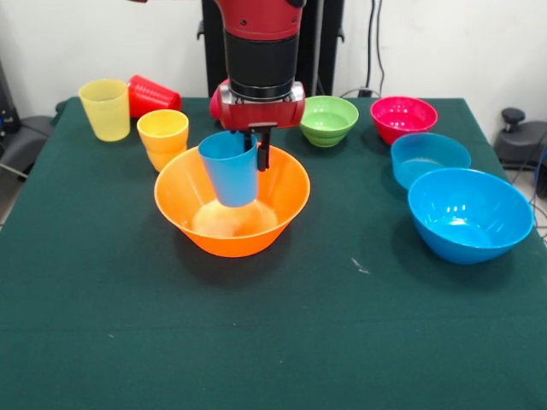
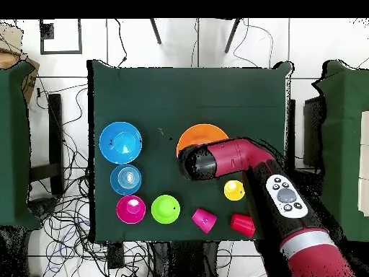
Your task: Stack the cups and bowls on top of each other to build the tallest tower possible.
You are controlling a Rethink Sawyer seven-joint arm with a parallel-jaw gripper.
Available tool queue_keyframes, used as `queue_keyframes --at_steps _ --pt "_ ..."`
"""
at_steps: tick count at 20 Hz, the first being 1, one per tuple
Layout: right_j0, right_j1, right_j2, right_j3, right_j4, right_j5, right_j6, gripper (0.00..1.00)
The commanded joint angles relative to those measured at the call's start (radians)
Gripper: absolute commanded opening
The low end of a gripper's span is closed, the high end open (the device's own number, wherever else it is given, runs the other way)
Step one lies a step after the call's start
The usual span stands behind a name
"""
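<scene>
Since the large orange bowl point(image 1: 232, 202) is presumably meant as the tower's wide base, the light blue cup point(image 1: 230, 167) is held upright, pinched at its rim by the hand point(image 1: 257, 147), just above the bowl's middle on the tabletop point(image 1: 273, 342).

The arm point(image 1: 261, 51) reaches straight down; its gripper point(image 1: 255, 147) appears clamped on the light blue cup's point(image 1: 231, 168) rim.

end effector point(image 1: 259, 147) clamped on rim of light blue cup point(image 1: 230, 168), cup tilted over large orange bowl point(image 1: 232, 202) | orange cup point(image 1: 163, 137), yellow cup point(image 1: 105, 108), red cup point(image 1: 153, 95) lying on side behind | green bowl point(image 1: 328, 120), magenta bowl point(image 1: 403, 118), small blue bowl point(image 1: 429, 158), large blue bowl point(image 1: 470, 214) at right of green counter point(image 1: 273, 342)
</scene>
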Motion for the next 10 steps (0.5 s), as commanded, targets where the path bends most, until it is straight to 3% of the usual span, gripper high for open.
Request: queue_keyframes --at_steps 1,6,10 --pt "0.041 -0.018 -0.026 0.003 -0.028 0.097 -0.047 0.00" --pt "0.037 -0.034 -0.031 0.023 -0.033 0.092 -0.054 0.00" --pt "0.031 -0.002 -0.034 -0.003 -0.049 0.082 -0.065 0.00"
